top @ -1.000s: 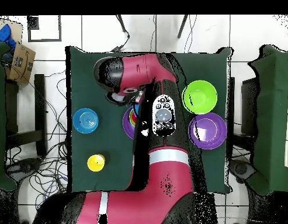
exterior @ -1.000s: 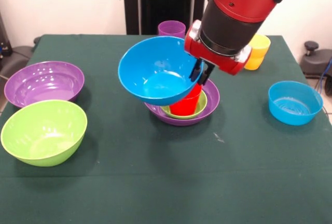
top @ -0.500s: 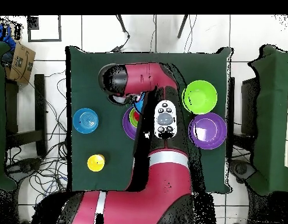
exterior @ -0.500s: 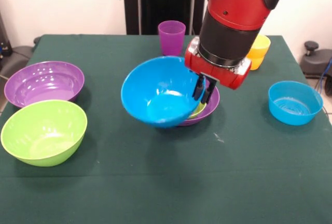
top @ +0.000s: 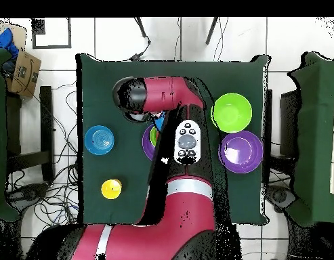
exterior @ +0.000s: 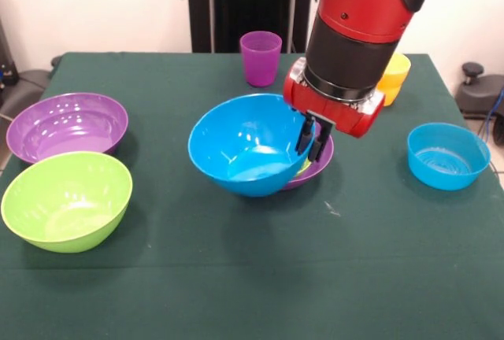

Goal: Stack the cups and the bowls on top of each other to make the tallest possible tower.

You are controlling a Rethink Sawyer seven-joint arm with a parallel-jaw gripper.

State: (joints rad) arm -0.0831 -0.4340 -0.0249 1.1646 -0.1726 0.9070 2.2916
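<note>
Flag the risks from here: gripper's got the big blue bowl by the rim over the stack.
1. The gripper pinches the large blue bowl only at one rim edge, and the bowl hangs tilted, so it could slip or swing on release.
2. The bowl sits off to one side of the purple base bowl, hiding the pieces nested inside; released there, it may land off-centre and slide off.
3. A skewed landing could nudge the base bowl across the cloth.

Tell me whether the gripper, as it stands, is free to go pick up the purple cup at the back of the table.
Probably not yet. The gripper is shut on the large blue bowl, so it would need to let go first. The purple cup itself stands upright and alone, nothing crowding it.
</note>
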